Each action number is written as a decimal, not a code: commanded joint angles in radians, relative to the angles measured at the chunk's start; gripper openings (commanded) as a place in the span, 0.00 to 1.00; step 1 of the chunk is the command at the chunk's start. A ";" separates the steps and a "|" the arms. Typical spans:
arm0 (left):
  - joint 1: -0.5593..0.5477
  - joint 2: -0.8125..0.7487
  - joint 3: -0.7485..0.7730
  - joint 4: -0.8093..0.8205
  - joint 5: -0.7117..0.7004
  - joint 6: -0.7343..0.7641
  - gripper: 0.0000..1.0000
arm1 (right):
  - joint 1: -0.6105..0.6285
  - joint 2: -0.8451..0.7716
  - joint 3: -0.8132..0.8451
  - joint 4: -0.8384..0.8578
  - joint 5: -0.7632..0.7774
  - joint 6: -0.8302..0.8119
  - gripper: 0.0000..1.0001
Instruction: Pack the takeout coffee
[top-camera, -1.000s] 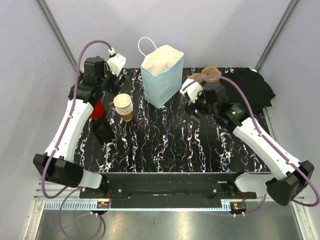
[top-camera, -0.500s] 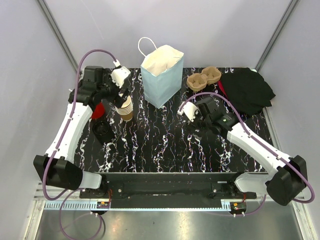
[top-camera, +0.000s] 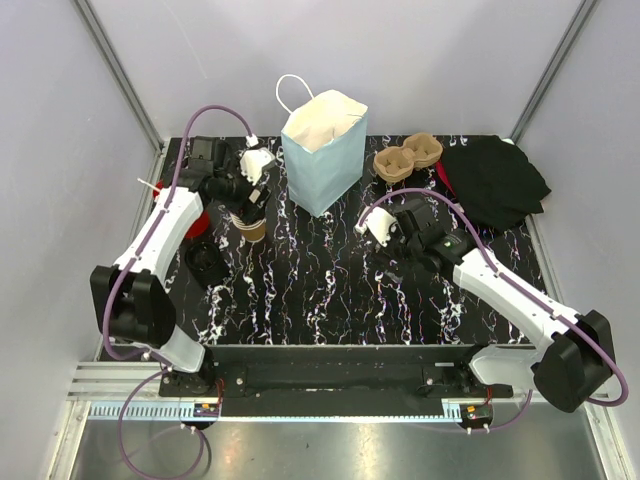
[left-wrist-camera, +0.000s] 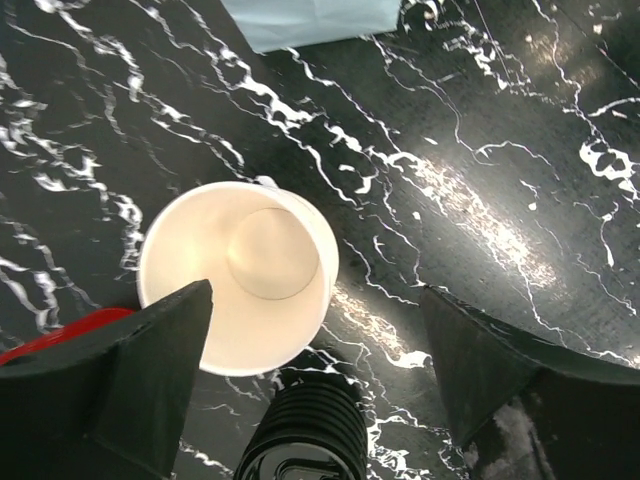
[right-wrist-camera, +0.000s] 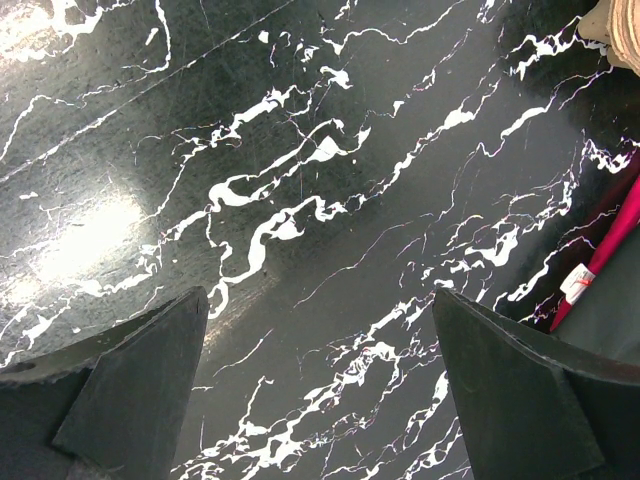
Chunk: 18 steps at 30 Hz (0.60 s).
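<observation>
A stack of nested tan cups (top-camera: 251, 226) stands at the back left. In the left wrist view I look down into its top cup (left-wrist-camera: 235, 275), with a pale inside and rolled rim. No single cup stands apart from the stack. My left gripper (top-camera: 248, 202) hovers open right above the stack; in its own view (left-wrist-camera: 310, 345) the cup lies near the left finger (left-wrist-camera: 130, 380). A stack of ribbed black lids (left-wrist-camera: 300, 435) lies just in front, also seen from above (top-camera: 205, 263). My right gripper (top-camera: 395, 250) is open and empty over bare table (right-wrist-camera: 320, 370).
A pale blue paper bag (top-camera: 322, 150) stands open at the back centre. A brown pulp cup carrier (top-camera: 405, 157) and a black cloth (top-camera: 495, 180) lie at the back right. A red item (top-camera: 195, 220) lies left of the cups. A red edge of the cloth shows at the right.
My left gripper has swung right and down over the cup stack. My right gripper has drawn back from the carrier towards the table's middle and now holds still.
</observation>
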 joint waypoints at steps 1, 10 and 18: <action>0.002 0.026 0.048 0.008 0.054 -0.011 0.83 | -0.005 -0.019 -0.002 0.041 -0.014 0.012 1.00; 0.002 0.059 0.065 -0.011 0.069 -0.012 0.61 | -0.005 -0.027 -0.007 0.050 -0.012 0.016 1.00; 0.004 0.080 0.057 -0.013 0.048 -0.008 0.56 | -0.005 -0.028 -0.005 0.050 -0.018 0.025 1.00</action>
